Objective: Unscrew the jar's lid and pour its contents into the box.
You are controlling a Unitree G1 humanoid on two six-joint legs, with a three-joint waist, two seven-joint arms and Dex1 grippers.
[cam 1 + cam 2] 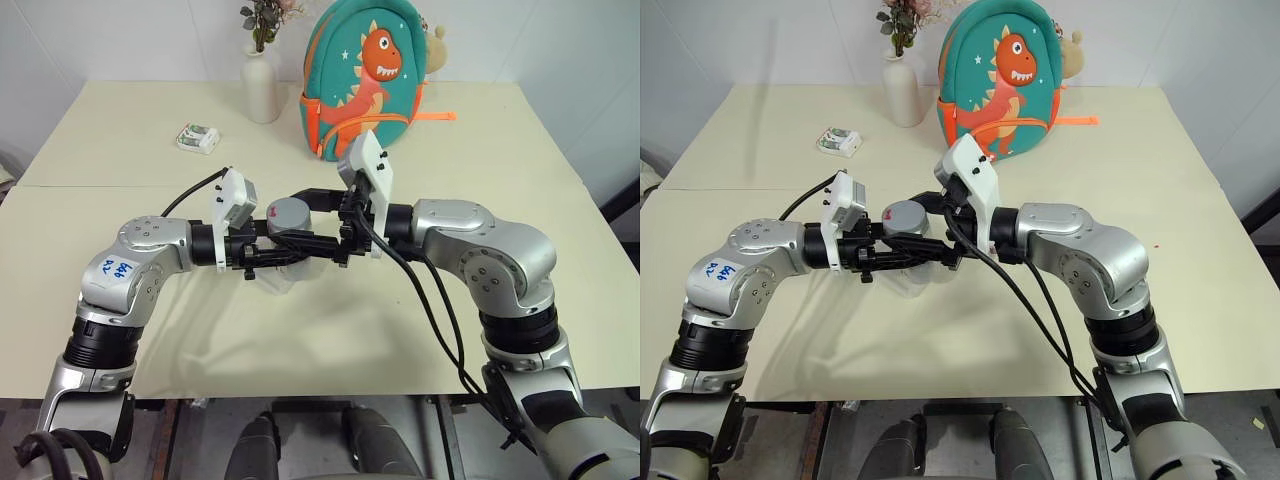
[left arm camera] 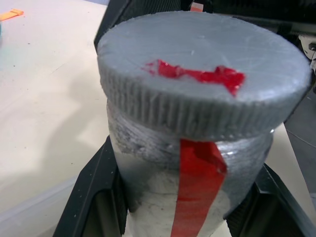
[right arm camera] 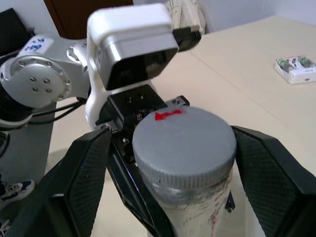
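A: Where is the jar (image 2: pixel 197 197) kept at this moment?

B: It is held upright above the surface (image 1: pixel 120 130), between the two arms. The left gripper (image 1: pixel 262 257) is clamped on its body, below the lid (image 3: pixel 183 143), with the jaws pinching the jar from both sides. In this way the jar is probably kept from turning while the lid is worked.

A: And the right gripper (image 3: pixel 183 163)?

B: It is brought in from the other side, at the height of the lid. Its jaws are spread; in the right wrist view a gap is seen between the left black finger and the lid, so the lid is not gripped now.

A: Is the lid already off?

B: No, it is sitting on the neck, red mark up. It looks a little tilted in the left wrist view, so it may be partly loosened, but this cannot be said for sure. The contents cannot be seen.

A: Where is the box (image 1: pixel 285 277)?

B: A clear tray is seen on the surface directly under the jar, partly hidden by the arms. It seems the jar is held there so that pouring needs only a short tip.
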